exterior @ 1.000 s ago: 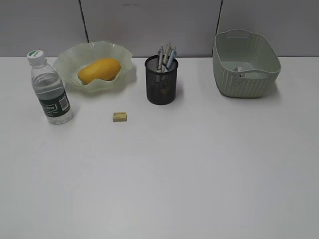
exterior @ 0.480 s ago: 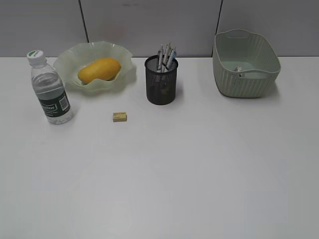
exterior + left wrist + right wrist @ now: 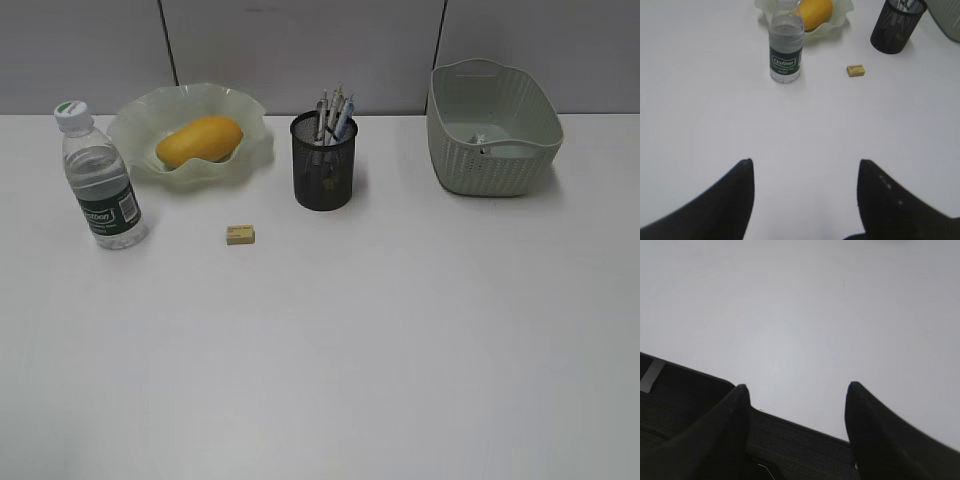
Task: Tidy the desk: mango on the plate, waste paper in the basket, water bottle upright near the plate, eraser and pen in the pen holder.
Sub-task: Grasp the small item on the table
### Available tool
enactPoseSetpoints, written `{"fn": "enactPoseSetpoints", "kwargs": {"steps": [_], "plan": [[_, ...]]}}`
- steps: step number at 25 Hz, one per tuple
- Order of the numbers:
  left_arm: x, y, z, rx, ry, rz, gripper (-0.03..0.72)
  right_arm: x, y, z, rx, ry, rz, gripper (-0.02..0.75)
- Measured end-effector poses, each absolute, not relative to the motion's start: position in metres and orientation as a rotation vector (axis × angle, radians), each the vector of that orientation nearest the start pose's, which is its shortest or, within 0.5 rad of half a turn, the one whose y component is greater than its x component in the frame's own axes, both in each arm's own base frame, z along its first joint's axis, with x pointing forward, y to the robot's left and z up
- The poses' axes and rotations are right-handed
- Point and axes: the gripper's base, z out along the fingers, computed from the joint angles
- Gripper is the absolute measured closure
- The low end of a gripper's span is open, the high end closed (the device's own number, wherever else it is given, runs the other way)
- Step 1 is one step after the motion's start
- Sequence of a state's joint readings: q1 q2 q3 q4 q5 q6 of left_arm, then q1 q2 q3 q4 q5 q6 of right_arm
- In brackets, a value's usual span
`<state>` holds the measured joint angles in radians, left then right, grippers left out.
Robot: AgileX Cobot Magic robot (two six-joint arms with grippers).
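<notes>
Exterior view shows no arm or gripper at all; both are out of its frame. On the white table (image 3: 330, 340) the water bottle (image 3: 100, 180) stands upright, white cap on, just beside the left edge of the plate (image 3: 140, 125). The mango (image 3: 199, 140) lies inside the plate. The pen holder (image 3: 324, 161) stands to the right of the plate with several pens (image 3: 334, 114) upright in it; how many cannot be counted. A small yellow eraser (image 3: 240, 234) lies flat on the table in front, between bottle and pen holder, touching neither. The basket (image 3: 492, 128) sits at the far right; a small whitish scrap, the waste paper (image 3: 479, 139), shows on its floor, too small to make out clearly. In the left wrist view the left gripper (image 3: 804, 172) hovers over bare table with its dark fingers spread wide, nothing between them; the plate and pen holder are cut off at the top edge. In the right wrist view the right gripper (image 3: 796, 397) is likewise spread wide and empty, above the near table edge, with a dark surface below it.
</notes>
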<state>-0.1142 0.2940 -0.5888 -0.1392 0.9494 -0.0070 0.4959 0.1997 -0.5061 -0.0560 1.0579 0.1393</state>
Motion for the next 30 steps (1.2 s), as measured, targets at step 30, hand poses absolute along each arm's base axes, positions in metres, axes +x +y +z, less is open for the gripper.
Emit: {"fn": "enactPoseSetpoints", "kwargs": {"steps": [30], "plan": [[0.230, -0.107, 0.286, 0.265, 2.511, -0.493, 0.197, 0.025, 0.008, 0.277, -0.403, 2.211, 0.277, 0.260]]}}
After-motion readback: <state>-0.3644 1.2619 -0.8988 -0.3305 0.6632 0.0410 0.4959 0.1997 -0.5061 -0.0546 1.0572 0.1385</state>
